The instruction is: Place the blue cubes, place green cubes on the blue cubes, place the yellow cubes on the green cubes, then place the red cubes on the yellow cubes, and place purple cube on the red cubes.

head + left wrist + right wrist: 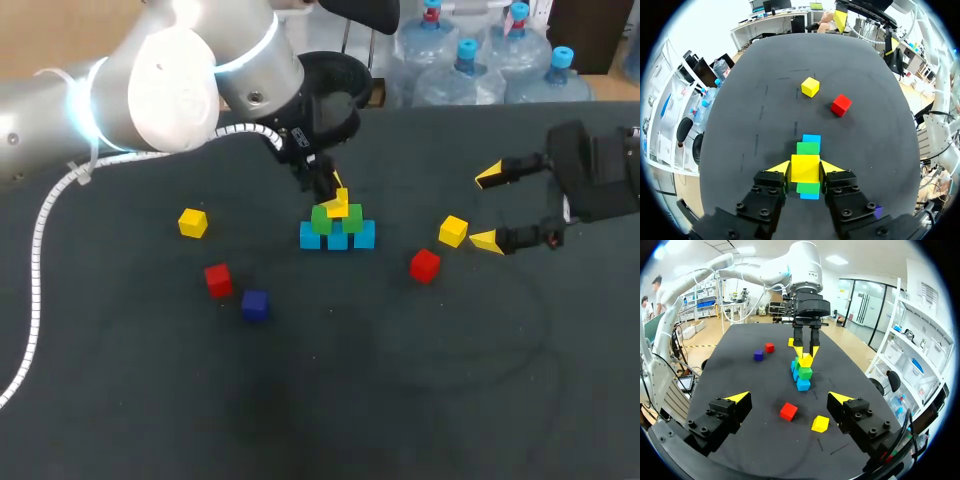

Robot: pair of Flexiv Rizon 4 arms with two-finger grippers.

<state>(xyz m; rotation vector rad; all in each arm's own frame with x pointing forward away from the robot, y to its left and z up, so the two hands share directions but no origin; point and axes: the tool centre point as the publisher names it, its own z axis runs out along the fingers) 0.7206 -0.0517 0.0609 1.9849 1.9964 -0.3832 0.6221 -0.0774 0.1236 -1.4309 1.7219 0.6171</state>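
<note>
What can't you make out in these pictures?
Left wrist view: the held yellow cube hides most of the green cubes and blue cubes below.
Left wrist view: the purple cube is nearly hidden behind the jaws.
Head view: jaws hide whether the yellow cube rests on green.

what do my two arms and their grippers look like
The left arm: rounded silver-white links, a glowing light ring at a joint, a white spiral-wrapped cable alongside. The left gripper and right gripper: black blocky bolted fingers with bright yellow wedge tips.

A yellow cube (pixel 338 208) sits atop two green cubes (pixel 322 220) stacked on three blue cubes (pixel 338 238).
</note>
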